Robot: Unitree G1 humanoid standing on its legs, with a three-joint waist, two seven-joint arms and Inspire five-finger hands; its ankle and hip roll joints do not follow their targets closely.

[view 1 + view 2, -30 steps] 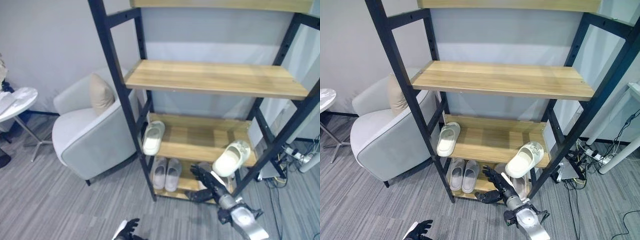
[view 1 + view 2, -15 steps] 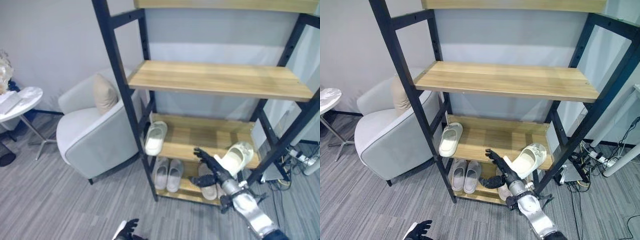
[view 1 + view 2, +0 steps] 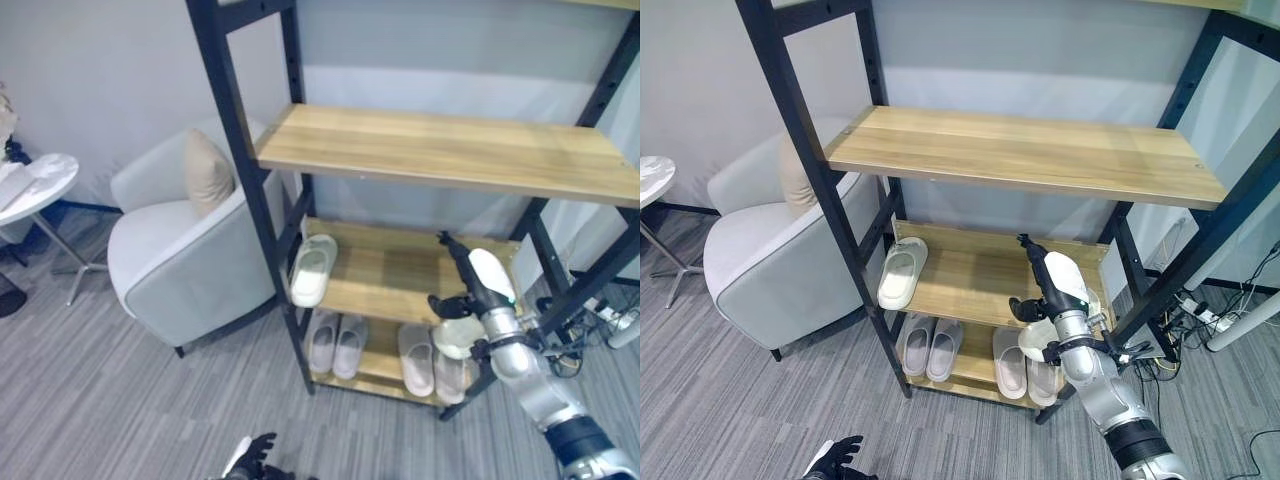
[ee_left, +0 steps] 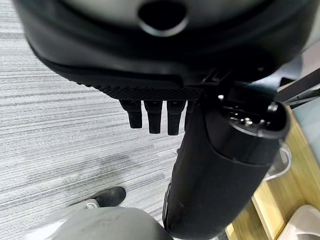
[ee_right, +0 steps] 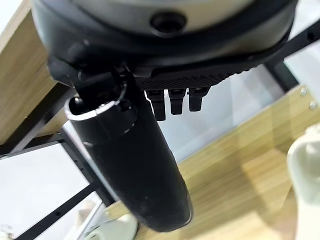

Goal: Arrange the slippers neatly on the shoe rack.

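A white slipper (image 3: 312,270) lies on the rack's middle shelf (image 3: 390,275) at its left end, its heel over the front edge. A second white slipper (image 3: 1038,340) sits at that shelf's front right corner. My right hand (image 3: 462,283) is raised just above and in front of it, open, fingers straight toward the back wall and thumb (image 5: 132,165) spread. I cannot tell if the hand touches the slipper. Two grey pairs (image 3: 335,342) (image 3: 430,360) rest on the bottom shelf. My left hand (image 3: 255,455) hangs low over the floor, fingers (image 4: 152,115) relaxed.
The rack's black uprights (image 3: 255,190) (image 3: 585,290) flank the shelves, and a bare wooden shelf (image 3: 440,150) lies above. A grey armchair (image 3: 185,270) with a cushion stands left of the rack, a small round table (image 3: 35,190) further left. Cables (image 3: 600,315) lie at the right.
My right hand rose from the bottom shelf's front to the right end of the middle shelf. The right white slipper now shows lower, under the hand. The camera shifted a little.
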